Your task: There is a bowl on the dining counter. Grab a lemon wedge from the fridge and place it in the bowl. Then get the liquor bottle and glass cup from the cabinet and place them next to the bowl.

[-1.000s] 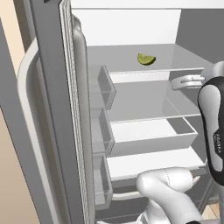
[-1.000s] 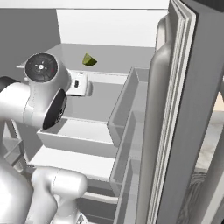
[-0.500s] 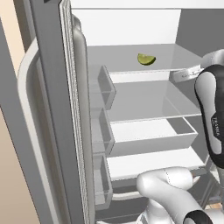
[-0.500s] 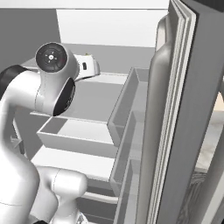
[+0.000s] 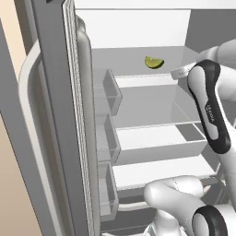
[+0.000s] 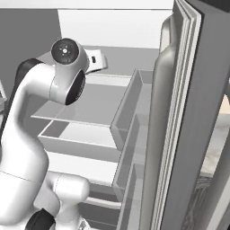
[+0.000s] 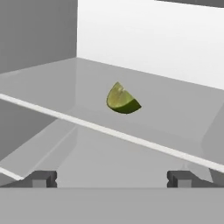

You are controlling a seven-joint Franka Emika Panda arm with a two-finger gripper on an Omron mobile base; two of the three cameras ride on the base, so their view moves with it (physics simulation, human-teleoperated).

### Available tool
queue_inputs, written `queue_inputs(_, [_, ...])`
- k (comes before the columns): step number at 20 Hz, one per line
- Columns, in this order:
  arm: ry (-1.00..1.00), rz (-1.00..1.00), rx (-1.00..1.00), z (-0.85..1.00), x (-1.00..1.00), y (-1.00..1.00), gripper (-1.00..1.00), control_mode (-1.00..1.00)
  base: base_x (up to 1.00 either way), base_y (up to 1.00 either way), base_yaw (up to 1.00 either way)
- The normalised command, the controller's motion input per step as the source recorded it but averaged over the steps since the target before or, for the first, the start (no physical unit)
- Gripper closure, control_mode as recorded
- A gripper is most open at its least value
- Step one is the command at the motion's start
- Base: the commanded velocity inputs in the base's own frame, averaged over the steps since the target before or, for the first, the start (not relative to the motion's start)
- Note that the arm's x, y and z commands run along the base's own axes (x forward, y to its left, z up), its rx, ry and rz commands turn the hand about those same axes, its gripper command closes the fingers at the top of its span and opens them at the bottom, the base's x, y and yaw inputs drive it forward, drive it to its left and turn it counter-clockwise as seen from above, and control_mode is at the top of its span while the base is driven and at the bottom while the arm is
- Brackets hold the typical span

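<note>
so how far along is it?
Done: fridge door stands open. In hand: the open, empty end effector is lined up on the lemon wedge, which lies on the upper shelf, not yet reached. Left: grasp it, drop it in the bowl, then fetch bottle and cup.

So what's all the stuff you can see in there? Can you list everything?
lemon wedge: one, yellow-green, lying alone on the upper shelf, toward the front
fridge: one, dark grey outside and pale inside, both doors swung open
shelves: several, pale grey, stacked inside the fridge
drawer: one, pale grey, open-topped, between the shelves
door bins: three, grey, stacked on the inside of the left door
handle: one, pale and curved, on the outside of the left door
arm: one, white with dark joints, reaching into the fridge at shelf height
claw: one, dark tips, open, short of the lemon wedge and pointing at it
</note>
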Motion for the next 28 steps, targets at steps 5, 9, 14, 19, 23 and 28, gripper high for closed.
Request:
queue_inputs(5, [0.0,0.0,0.0,0.0,0.44,0.0,-1.0,-1.0,0.0,0.0,0.0])
queue_inputs(9, [0.0,0.0,0.0,0.0,0.35,0.0,-1.0,-1.0,0.0,0.0,0.0])
queue_inputs(14, [0.0,0.0,0.0,0.0,0.37,0.0,-1.0,-1.0,0.0,0.0,0.0])
queue_inputs(19, [0.0,0.0,0.0,0.0,0.48,0.0,-1.0,-1.0,0.0,0.0,0.0])
queue_inputs(23, [0.03,0.0,0.0,0.0,0.47,0.0,-1.0,-1.0,0.0,0.0,0.0])
queue_inputs(28, [0.0,0.01,0.0,0.0,0.28,0.0,-1.0,-1.0,0.0,0.0,0.0])
